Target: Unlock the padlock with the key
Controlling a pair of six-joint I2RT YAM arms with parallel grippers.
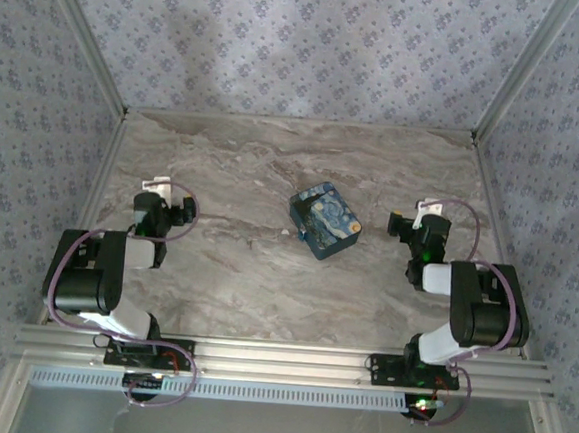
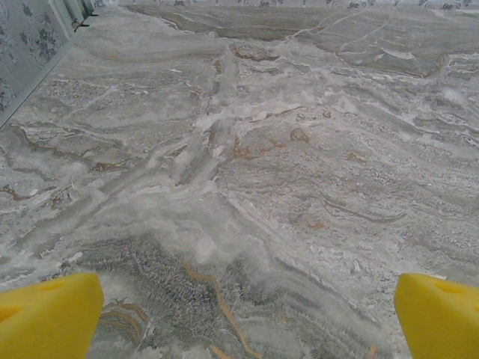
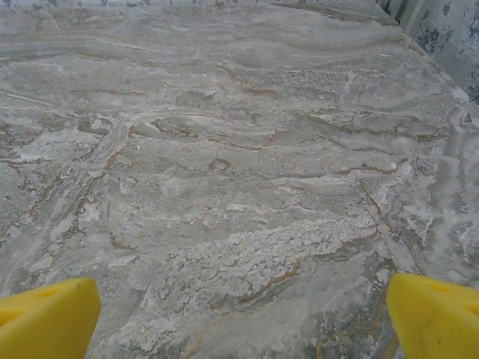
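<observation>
Top external view: a blue patterned box (image 1: pixel 323 220) lies mid-frame on the tabletop (image 1: pixel 234 162), between both arms, probably so either can reach it. Whether the padlock and key sit on or beside it I cannot tell. Left fingers (image 2: pixel 49 318) and right fingers (image 3: pixel 45 318) are spread wide over bare marble, holding nothing. Open room surrounds the box, well clear of every edge.

- table (image 1: pixel 264 285): grey marble, brown veining
- walls (image 1: pixel 303 47): pale blue-grey, small floral print
- box (image 1: pixel 323 220): dark blue, yellow swirls
- left gripper fingers (image 2: pixel 49 318), right gripper fingers (image 3: pixel 434 314): yellow
</observation>
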